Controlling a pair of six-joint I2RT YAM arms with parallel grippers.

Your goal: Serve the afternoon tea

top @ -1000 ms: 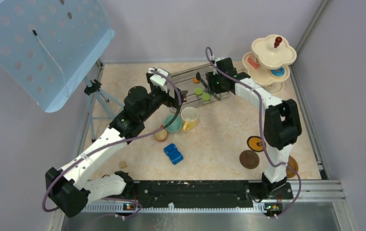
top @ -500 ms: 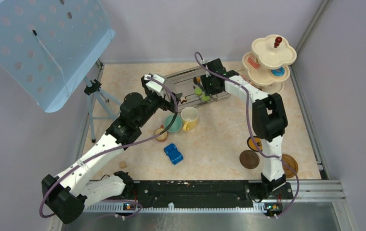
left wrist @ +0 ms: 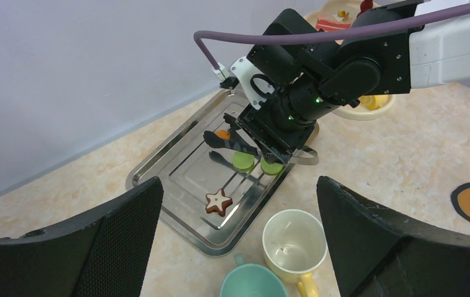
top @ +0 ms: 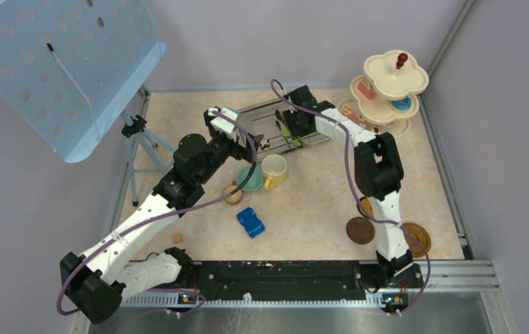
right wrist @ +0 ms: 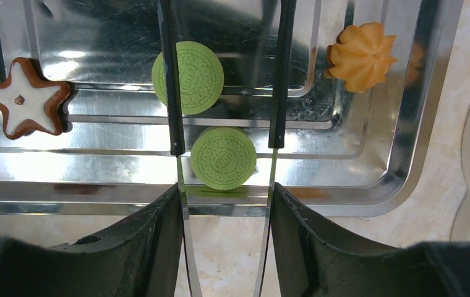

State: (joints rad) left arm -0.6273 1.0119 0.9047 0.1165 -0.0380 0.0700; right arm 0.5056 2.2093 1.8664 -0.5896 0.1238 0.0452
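Observation:
My right gripper (right wrist: 226,247) is shut on black-tipped tongs (right wrist: 172,93), whose open arms straddle two green macarons (right wrist: 223,158) on the steel tray (right wrist: 405,173). A star cake (right wrist: 25,105) lies at the tray's left and an orange swirl cake (right wrist: 361,56) at its right. My left gripper (left wrist: 242,247) is open and empty, hovering above the yellow-and-cream mug (left wrist: 294,241) and the teal cup (left wrist: 252,281). The small brown cup (top: 232,193) stands beside them. The cream three-tier stand (top: 387,87) holds a few cakes at the back right.
A blue toy car (top: 250,222) sits in front of the cups. Brown coasters (top: 360,229) lie near the right arm's base, one with an orange face (top: 368,207). A tripod with a blue perforated panel (top: 140,136) stands at the left.
My right gripper has moved left along the tray with the tongs. My left gripper has shifted slightly front-left, then stayed still.

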